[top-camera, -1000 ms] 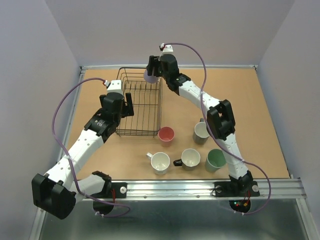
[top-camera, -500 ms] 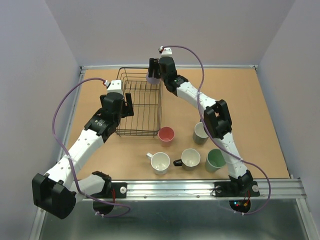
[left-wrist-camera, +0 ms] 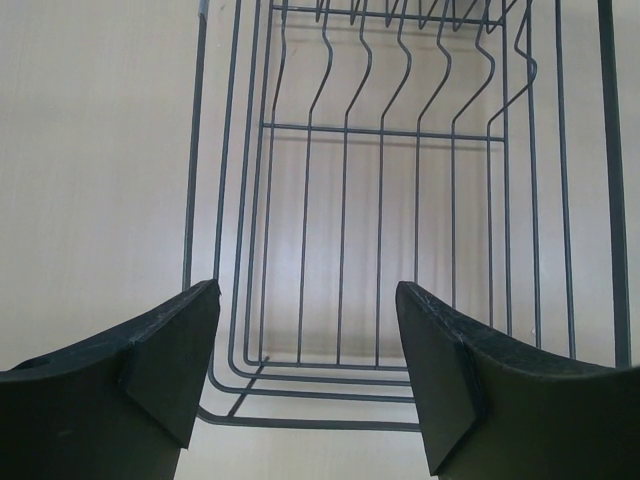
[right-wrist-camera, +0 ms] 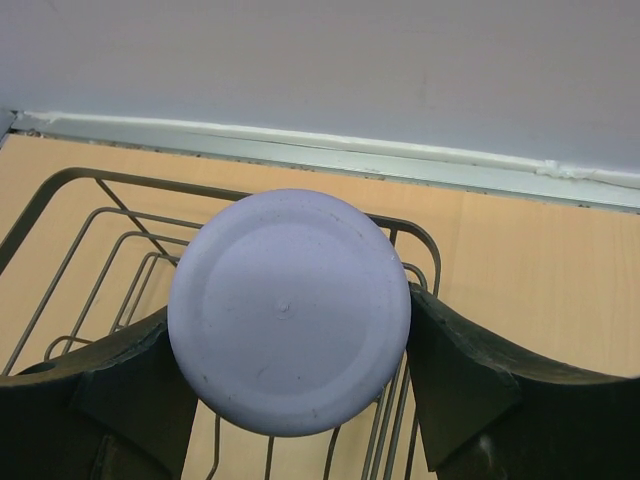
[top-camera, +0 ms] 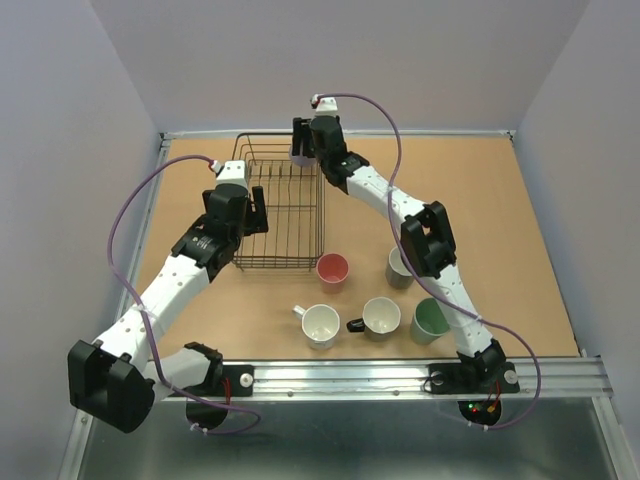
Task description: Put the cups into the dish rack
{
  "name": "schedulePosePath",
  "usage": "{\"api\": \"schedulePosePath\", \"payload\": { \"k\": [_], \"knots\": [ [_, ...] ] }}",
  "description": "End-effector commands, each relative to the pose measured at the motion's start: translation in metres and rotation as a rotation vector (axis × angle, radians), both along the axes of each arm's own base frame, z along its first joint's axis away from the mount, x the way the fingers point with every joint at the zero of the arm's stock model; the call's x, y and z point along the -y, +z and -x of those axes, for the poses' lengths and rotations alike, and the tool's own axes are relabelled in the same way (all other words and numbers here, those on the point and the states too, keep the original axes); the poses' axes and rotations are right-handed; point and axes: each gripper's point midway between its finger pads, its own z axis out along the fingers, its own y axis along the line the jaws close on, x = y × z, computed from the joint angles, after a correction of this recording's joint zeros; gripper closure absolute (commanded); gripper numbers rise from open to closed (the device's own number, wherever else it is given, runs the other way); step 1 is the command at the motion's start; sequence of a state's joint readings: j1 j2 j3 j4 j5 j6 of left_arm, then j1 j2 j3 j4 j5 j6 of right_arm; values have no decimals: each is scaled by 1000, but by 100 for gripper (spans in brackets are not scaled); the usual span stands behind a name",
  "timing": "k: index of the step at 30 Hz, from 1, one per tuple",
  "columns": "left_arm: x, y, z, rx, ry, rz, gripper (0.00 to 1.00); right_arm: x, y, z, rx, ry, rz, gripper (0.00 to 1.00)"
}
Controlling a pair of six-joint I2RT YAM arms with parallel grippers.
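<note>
Lavender mug (right-wrist-camera: 288, 310) in right gripper (right-wrist-camera: 290, 375) seemingly is over far right part of rack.

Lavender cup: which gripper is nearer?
Right. The right gripper holds the lavender cup between its fingers, above the rack's far right corner. The left gripper is open and empty at the rack's near left end, apart from the cup.

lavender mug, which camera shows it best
Right wrist: the lavender mug fills mid-frame, underside on, over a corner of the rack. Top external shows only a sliver of it beside the wrist; left wrist shows none of it.
</note>
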State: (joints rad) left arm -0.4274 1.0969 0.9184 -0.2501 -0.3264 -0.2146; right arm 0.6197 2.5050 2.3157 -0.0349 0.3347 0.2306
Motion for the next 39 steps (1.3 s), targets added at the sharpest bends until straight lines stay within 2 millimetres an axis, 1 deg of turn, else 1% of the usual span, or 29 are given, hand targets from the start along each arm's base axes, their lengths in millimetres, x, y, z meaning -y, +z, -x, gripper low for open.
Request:
{"api": "schedulePosePath", "payload": {
  "k": [1, 2, 3, 4, 9, 10, 12, 13, 14, 17, 23, 27, 29, 32, 33, 35, 36, 37, 39],
  "knots": [
    [0, 10, -7, 42, 2, 16, 19, 8, -54, 4, -115, -10, 103, 44],
    [0, 11, -7, 44, 1, 18, 19, 8, -57, 4, -119, -9, 106, 37],
    [0, 10, -8, 40, 1, 18, 19, 8, -58, 4, -121, -12, 108, 24],
    [0, 10, -7, 40, -3, 17, 19, 9, -62, 4, -125, -14, 113, 19],
    [0, 9, -8, 36, -3, 19, 19, 11, -67, 7, -134, -27, 128, 16],
    [0, 9, -8, 38, -1, 20, 19, 12, -69, 8, -137, -29, 134, 14],
    [0, 8, -8, 35, -3, 23, 19, 12, -70, 9, -134, -35, 148, 2],
    [1, 9, -8, 36, -6, 25, 19, 13, -69, 9, -133, -37, 152, 0],
    [1, 9, -8, 34, -5, 25, 19, 13, -73, 10, -140, -35, 158, 0],
    [1, 7, -8, 31, -6, 25, 19, 15, -70, 11, -138, -39, 158, 0],
    [0, 7, -8, 29, -5, 24, 19, 21, -55, 14, -127, -56, 155, 0],
    [0, 5, -9, 26, -6, 25, 19, 28, -36, 17, -107, -85, 147, 0],
    [-1, 4, -9, 24, -3, 23, 20, 32, -22, 20, -95, -94, 135, 0],
    [-1, 5, -9, 25, -2, 23, 20, 35, -9, 24, -86, -99, 124, 0],
    [-1, 3, -9, 21, -2, 21, 20, 36, 5, 26, -72, -96, 111, 0],
    [-1, 2, -9, 20, 0, 18, 20, 37, 15, 29, -64, -93, 100, 0],
    [-2, 3, -9, 20, 0, 18, 20, 38, 25, 32, -55, -87, 91, 0],
    [-2, 2, -9, 19, 1, 16, 19, 39, 30, 33, -50, -86, 84, 0],
    [-2, 1, -9, 17, 3, 14, 19, 40, 36, 38, -49, -80, 78, 0]
  ]
}}
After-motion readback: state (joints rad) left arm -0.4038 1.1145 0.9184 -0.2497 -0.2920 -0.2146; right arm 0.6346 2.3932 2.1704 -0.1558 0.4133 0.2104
